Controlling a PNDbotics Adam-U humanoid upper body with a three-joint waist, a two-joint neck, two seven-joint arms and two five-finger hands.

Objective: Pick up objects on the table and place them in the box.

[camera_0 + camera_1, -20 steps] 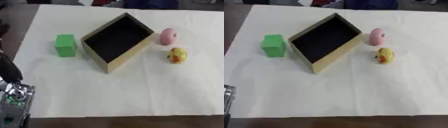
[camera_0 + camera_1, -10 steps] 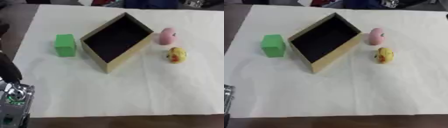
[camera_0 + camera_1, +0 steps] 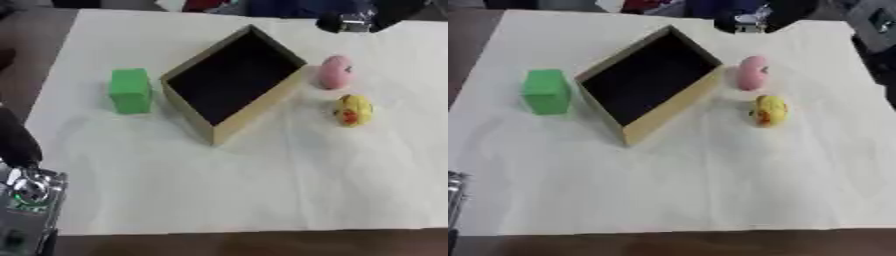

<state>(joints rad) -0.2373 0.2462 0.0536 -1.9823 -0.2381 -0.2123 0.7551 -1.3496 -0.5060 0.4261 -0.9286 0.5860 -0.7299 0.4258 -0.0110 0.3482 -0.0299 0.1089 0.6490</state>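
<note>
Sitting on white cloth (image 3: 262,190), one box (image 3: 232,82), one green block (image 3: 130,90), one pink toy (image 3: 334,72), one yellow toy (image 3: 353,110), right hand open and empty, left hand state indiscernible

A tan cardboard box (image 3: 229,125) with a black inside sits on a white cloth (image 3: 262,190) over a dark brown table (image 3: 35,45), with a bright green block (image 3: 130,90), a pink egg-shaped toy (image 3: 334,72) and a yellow toy (image 3: 354,110) marked with orange-red.

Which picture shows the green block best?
The left eye view: the green block sits farther from the picture's left edge, clear beside the box. The right eye view shows it whole too, just closer to the edge.
</note>
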